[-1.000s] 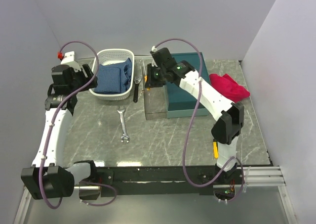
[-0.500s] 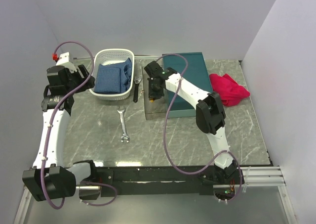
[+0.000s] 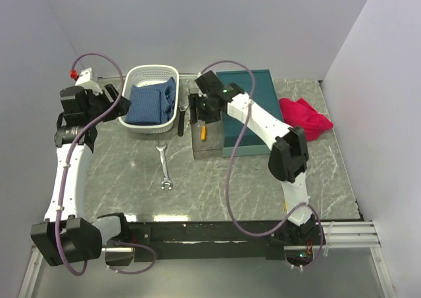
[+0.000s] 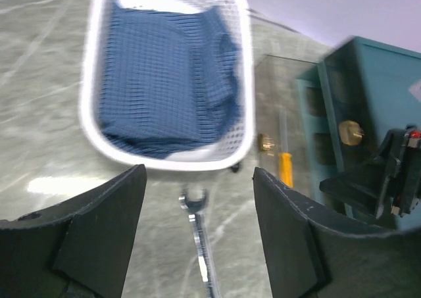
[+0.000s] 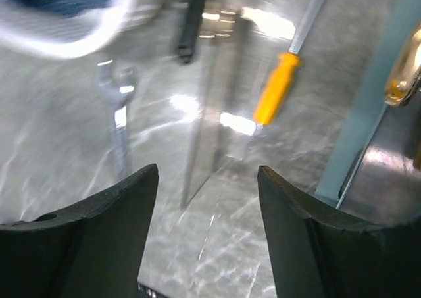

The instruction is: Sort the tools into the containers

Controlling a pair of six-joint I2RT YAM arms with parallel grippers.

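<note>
A yellow-handled screwdriver (image 3: 202, 131) (image 5: 276, 87) lies loose in the shallow grey tray (image 3: 212, 148) beside the teal box (image 3: 248, 110). My right gripper (image 3: 204, 112) (image 5: 207, 176) hovers just above it, open and empty. On the table in front of the tray lies a silver spanner (image 3: 164, 167) (image 4: 200, 239) (image 5: 118, 114). A dark-handled wrench (image 3: 181, 119) (image 5: 191, 22) rests between the basket and the tray. My left gripper (image 3: 122, 104) (image 4: 199, 179) stands open and empty at the basket's left, above the table.
A white basket (image 3: 152, 68) (image 4: 164, 161) holds a folded blue cloth (image 3: 150, 102) (image 4: 164, 81). A red cloth (image 3: 304, 117) lies right of the teal box. White walls close in the table on three sides.
My right gripper has opened and let go of the yellow screwdriver, which now lies in the grey tray. The right arm lowered over the tray. The left arm barely moved.
</note>
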